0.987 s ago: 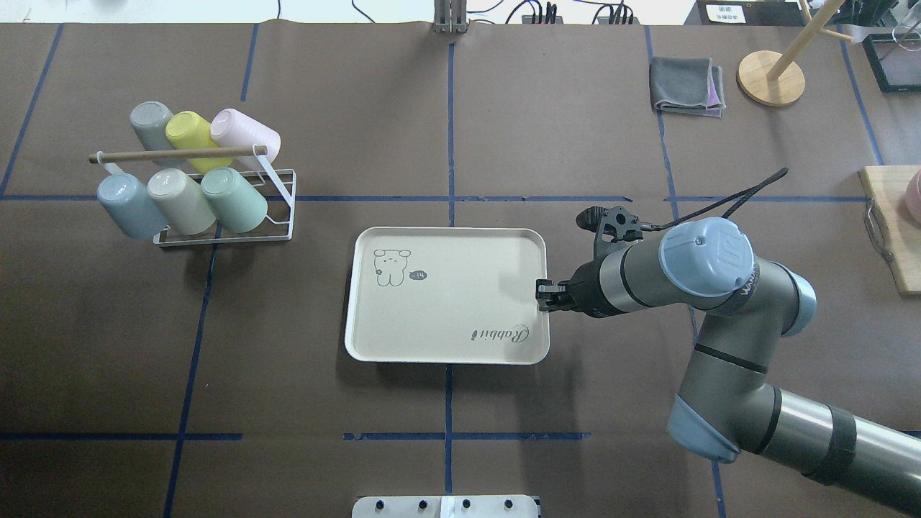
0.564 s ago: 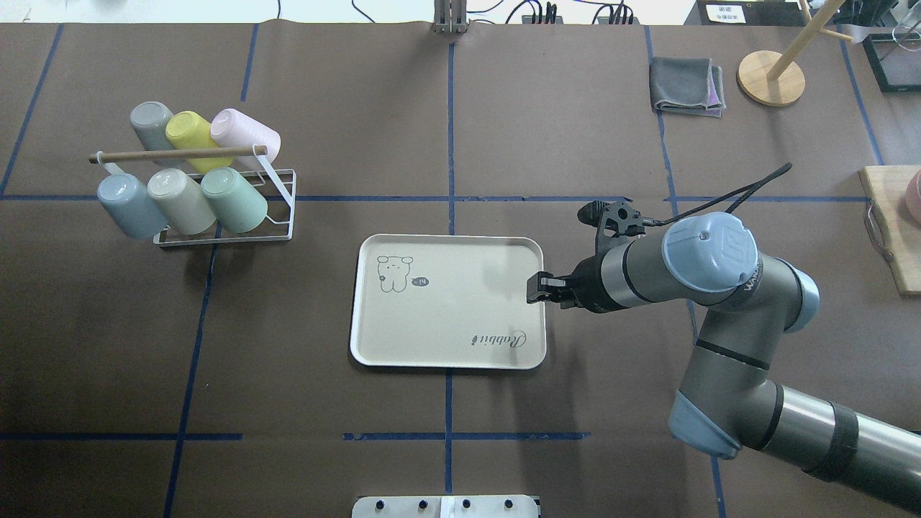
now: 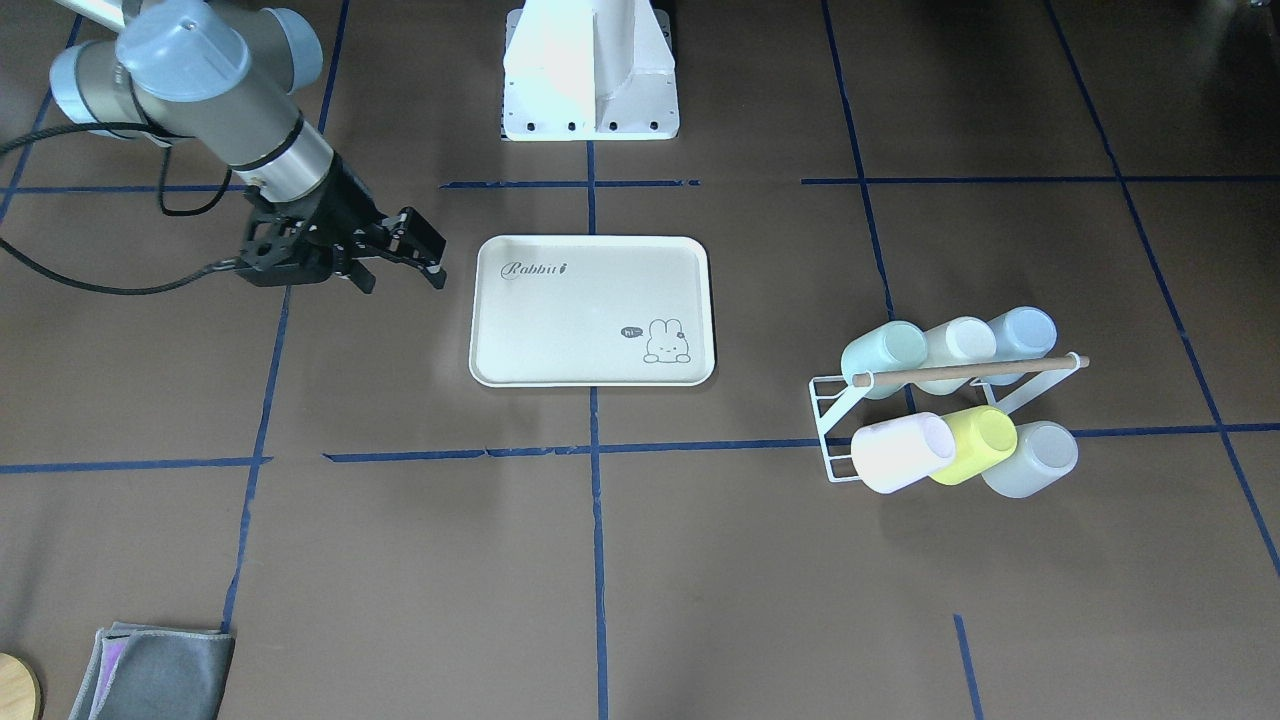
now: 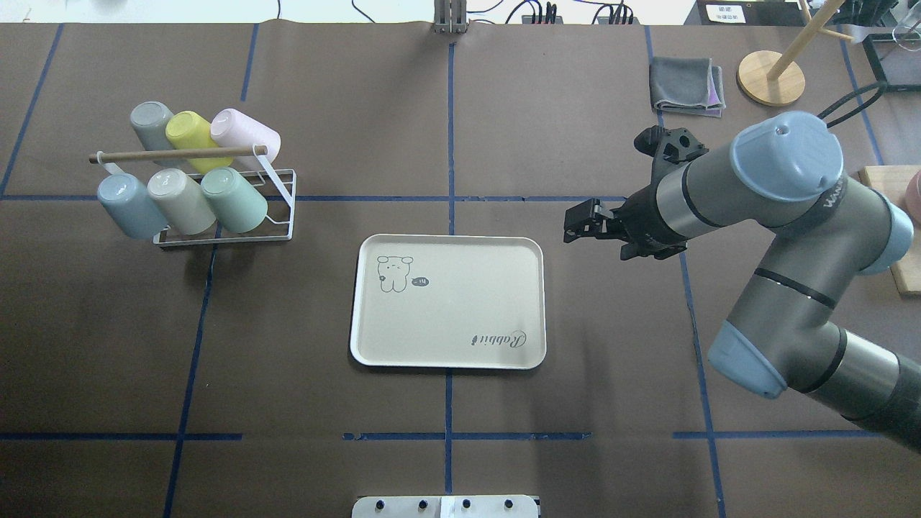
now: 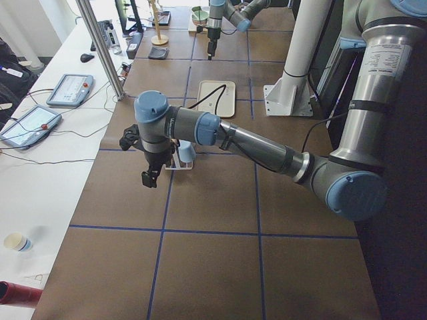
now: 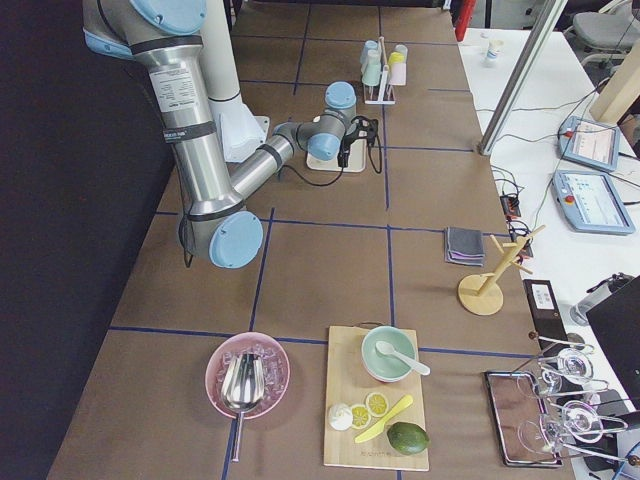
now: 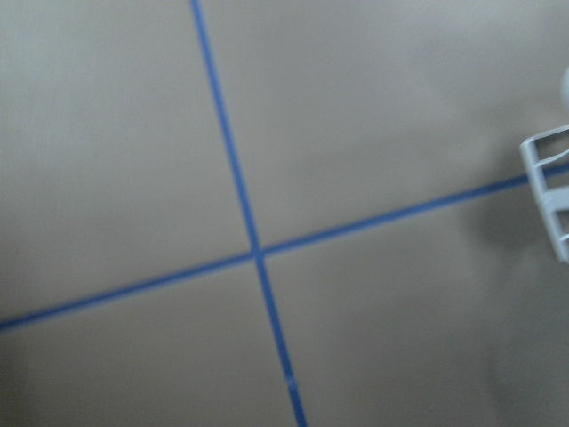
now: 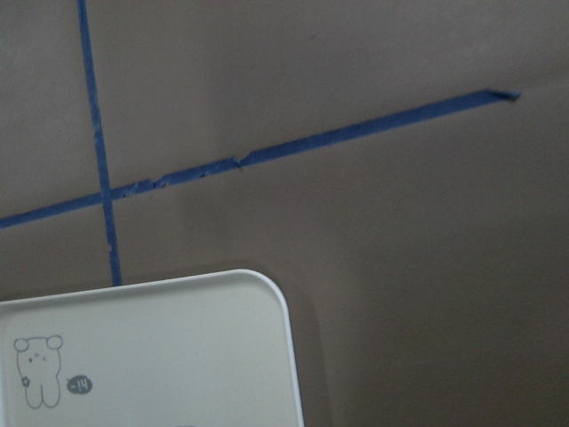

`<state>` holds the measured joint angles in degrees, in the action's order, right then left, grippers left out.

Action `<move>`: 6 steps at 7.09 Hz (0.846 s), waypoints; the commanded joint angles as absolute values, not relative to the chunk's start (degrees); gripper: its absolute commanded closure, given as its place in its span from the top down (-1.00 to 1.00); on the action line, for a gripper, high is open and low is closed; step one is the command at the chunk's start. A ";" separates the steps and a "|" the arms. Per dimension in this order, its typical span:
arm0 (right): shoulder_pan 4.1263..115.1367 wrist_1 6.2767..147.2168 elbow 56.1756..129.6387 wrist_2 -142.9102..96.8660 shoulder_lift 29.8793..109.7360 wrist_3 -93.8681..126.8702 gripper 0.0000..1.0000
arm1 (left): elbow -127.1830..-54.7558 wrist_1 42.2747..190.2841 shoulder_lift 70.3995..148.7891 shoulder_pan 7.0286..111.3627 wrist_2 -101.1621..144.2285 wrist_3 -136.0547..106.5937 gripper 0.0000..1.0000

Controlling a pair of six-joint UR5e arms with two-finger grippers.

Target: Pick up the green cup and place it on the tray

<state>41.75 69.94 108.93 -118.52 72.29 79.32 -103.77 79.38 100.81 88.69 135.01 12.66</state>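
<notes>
The green cup (image 4: 234,200) lies mouth-inward on the near row of a white wire rack (image 4: 291,208), at that row's right end; it also shows in the front view (image 3: 885,355). The cream "Rabbit" tray (image 4: 446,301) lies flat and empty at the table's middle (image 3: 590,310); its corner shows in the right wrist view (image 8: 178,347). My right gripper (image 4: 570,225) is open and empty, above the table beyond the tray's far right corner (image 3: 438,262). My left gripper (image 5: 148,179) shows only in the left side view, beside the rack; it is open and empty.
The rack also holds yellow-green (image 4: 188,132), pink (image 4: 245,133), grey (image 4: 152,122), pale blue (image 4: 129,205) and cream (image 4: 180,200) cups. A grey cloth (image 4: 687,86) and wooden stand base (image 4: 770,78) sit far right. A cutting board (image 4: 892,230) is at the right edge.
My right gripper held the tray's right rim and nudged the tray slightly. It has let go, opened and moved up and away to the far right.
</notes>
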 commanded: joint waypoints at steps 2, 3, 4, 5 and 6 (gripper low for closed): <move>51.48 85.11 112.84 -121.11 72.60 67.21 0.99 | -117.98 79.28 103.28 77.82 118.13 13.10 1.00; 53.42 89.34 113.37 -121.11 72.77 60.80 1.00 | -122.04 79.19 102.66 74.22 112.90 13.79 1.00; 54.83 90.52 113.47 -121.29 73.38 56.64 0.99 | -125.56 77.62 102.40 71.22 107.54 18.06 1.00; 56.67 90.53 113.38 -121.38 74.78 54.69 0.99 | -129.77 72.73 102.65 67.36 100.27 25.07 1.00; 58.43 90.53 113.20 -121.38 76.71 50.23 1.00 | -133.38 70.42 102.57 64.02 93.06 29.66 1.00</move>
